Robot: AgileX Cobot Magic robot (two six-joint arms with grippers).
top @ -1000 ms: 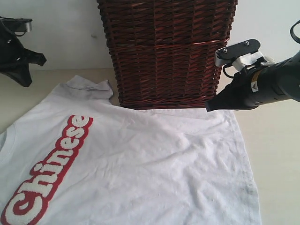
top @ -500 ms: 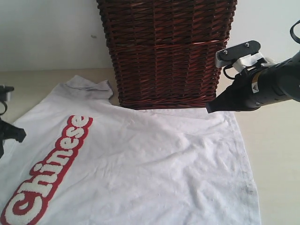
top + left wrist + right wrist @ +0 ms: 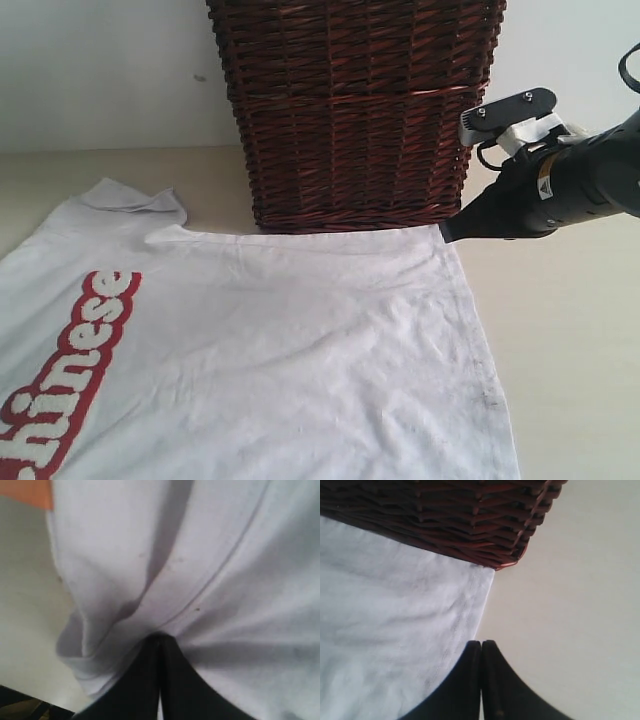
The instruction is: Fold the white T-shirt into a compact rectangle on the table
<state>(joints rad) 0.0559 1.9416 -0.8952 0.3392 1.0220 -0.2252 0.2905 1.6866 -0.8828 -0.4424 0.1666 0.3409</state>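
Shirt (image 3: 300, 350): lies flat, front up, on the table (image 3: 580, 380). It fills the lower left and centre of the exterior frame and runs off the left and bottom edges. Cloth mostly smooth, light creases only. Red-outlined lettering (image 3: 65, 365) at lower left reads "hinese"; the rest is cut off by the frame edge. 1 sleeve (image 3: 135, 200) at upper left, slightly rumpled, resting on the table. 1 straight edge of the shirt runs down right of centre. Its upper right corner sits just in front of the basket's base.

Left gripper (image 3: 159, 640): outside the exterior frame, seen in its wrist view only. 2 black jaws pressed together, pressing on the shirt and dragging it. Creases and a stitched seam run to the jaw tips. Bare table shows beside the cloth.

Right gripper (image 3: 447, 234): right of centre in the exterior frame, low over the table, tip just beside the shirt's upper right corner. Jaws fully together. In the wrist view the tips sit at the shirt's stitched edge; whether they touch the cloth I cannot tell.

Basket (image 3: 360, 110): dark brown wicker, top centre, standing on the table, its base at the shirt's top edge. Pale wall (image 3: 100, 70) behind.
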